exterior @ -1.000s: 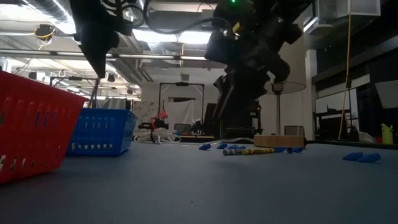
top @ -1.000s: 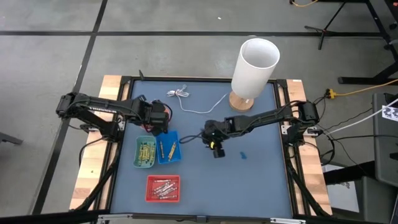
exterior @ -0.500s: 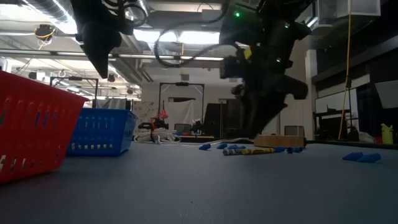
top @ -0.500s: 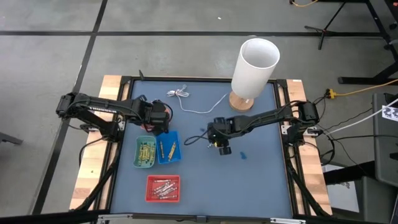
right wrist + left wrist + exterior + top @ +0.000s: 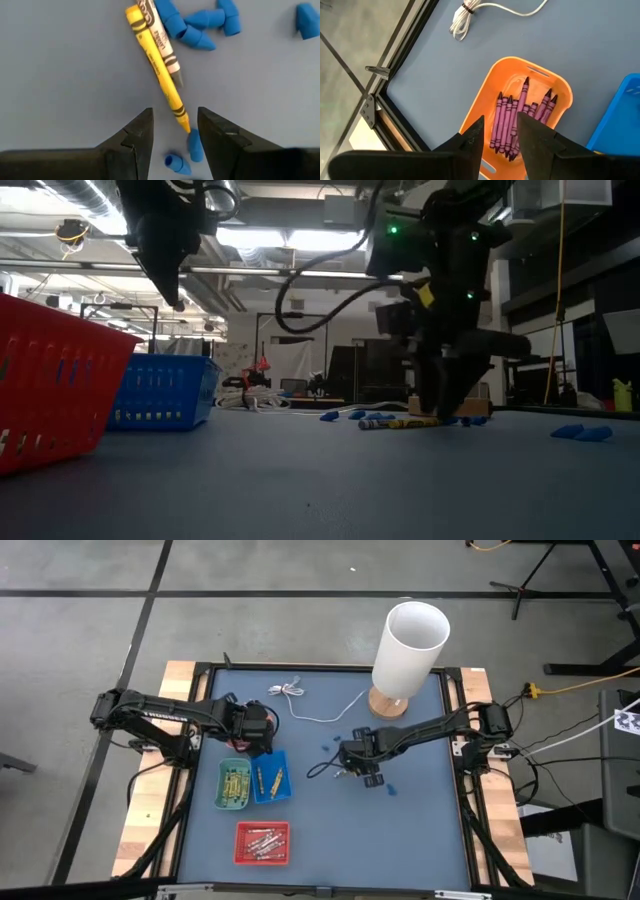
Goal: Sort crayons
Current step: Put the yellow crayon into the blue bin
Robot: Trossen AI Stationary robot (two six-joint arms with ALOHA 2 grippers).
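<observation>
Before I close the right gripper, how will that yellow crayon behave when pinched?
The yellow crayon is a thin round stick lying flat, so it probably rolls if nudged. It touches a whitish crayon, which may shift too. The right gripper is open at its tip.

Orange tray (image 5: pixel 485 125) hidden under the left arm in the high view — cut by the wrist picture's bottom edge, lower ends of purple crayons (image 5: pixel 507 122) behind the fingers (image 5: pixel 470 142). Blue tray (image 5: pixel 620 115) cut at the edge. Red basket's (image 5: pixel 262 843) crayons too small to tell colour — only pale sticks.
</observation>
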